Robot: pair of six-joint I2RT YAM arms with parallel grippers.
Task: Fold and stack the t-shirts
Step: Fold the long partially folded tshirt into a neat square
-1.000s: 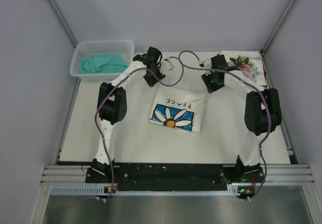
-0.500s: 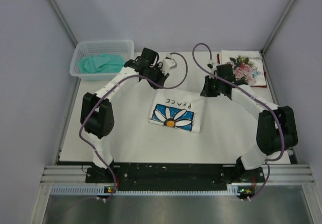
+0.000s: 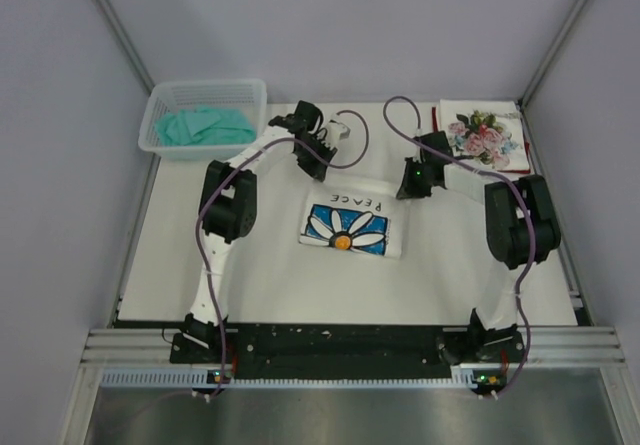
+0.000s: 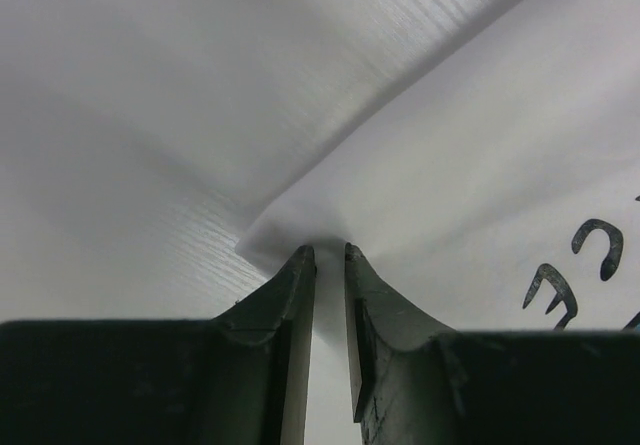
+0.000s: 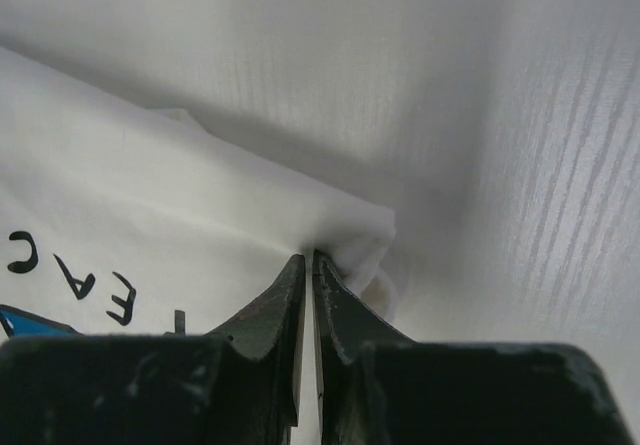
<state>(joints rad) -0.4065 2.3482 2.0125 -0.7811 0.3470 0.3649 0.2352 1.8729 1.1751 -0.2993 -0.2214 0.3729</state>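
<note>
white t-shirt (image 3: pixel 347 227): folded, daisy print up, middle of the table (image 3: pixel 200 265)
rose-print t-shirt (image 3: pixel 483 137): folded, far right corner
left gripper (image 4: pixel 328 252): pinches the white t-shirt's far left corner
right gripper (image 5: pixel 308 257): clamped on its far right corner

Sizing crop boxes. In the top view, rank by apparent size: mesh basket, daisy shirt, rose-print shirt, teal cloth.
1. mesh basket and daisy shirt: look alike, so not ranked against each other.
2. rose-print shirt.
3. teal cloth, lying inside the basket.
</note>
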